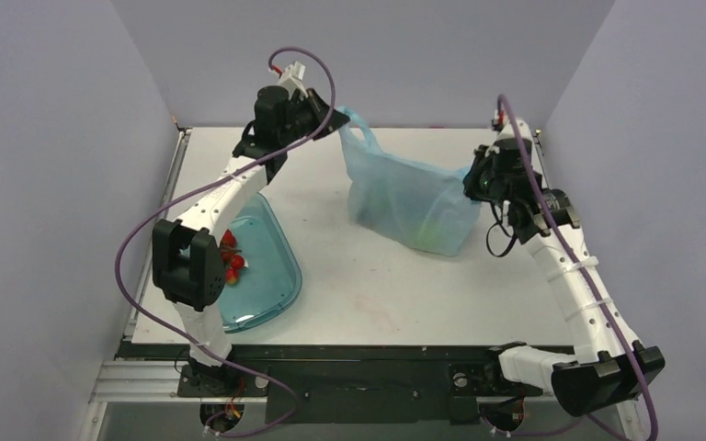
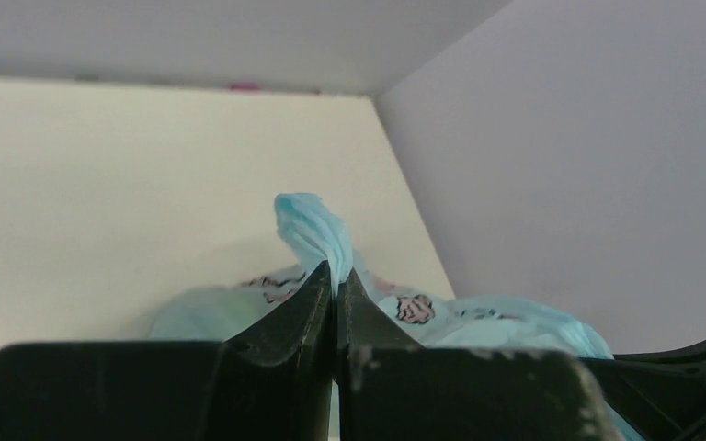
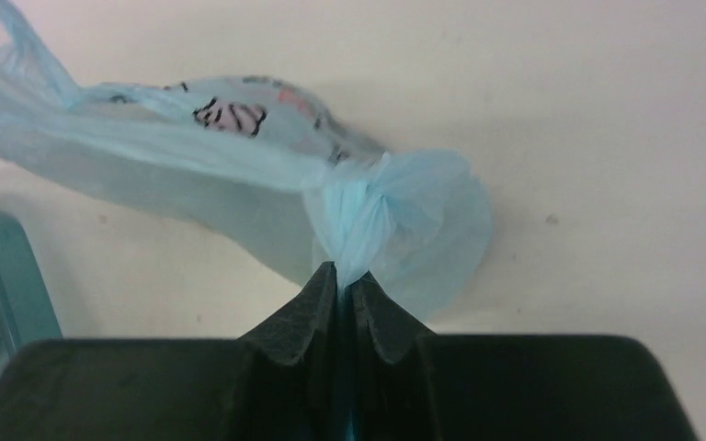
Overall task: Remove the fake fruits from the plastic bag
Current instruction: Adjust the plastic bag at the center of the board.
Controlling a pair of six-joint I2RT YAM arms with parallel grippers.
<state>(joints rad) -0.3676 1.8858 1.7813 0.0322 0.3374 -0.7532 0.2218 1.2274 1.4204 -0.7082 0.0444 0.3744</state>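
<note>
The light-blue plastic bag [image 1: 403,197] hangs stretched between both grippers above the far middle of the table. My left gripper [image 1: 331,118] is shut on a bunched handle at the bag's upper left [image 2: 317,230]. My right gripper [image 1: 472,176] is shut on gathered plastic at the bag's right end [image 3: 360,225]. A green fruit [image 1: 432,230] shows faintly through the bag's low right part. Red berries [image 1: 231,257] lie in the teal tray, partly hidden by the left arm. The other fruits are hidden.
The rigid teal translucent tray [image 1: 271,289] sits at the table's near left under the left arm. Grey walls enclose the table on three sides. The right arm's black cable [image 1: 496,237] dangles beside the bag.
</note>
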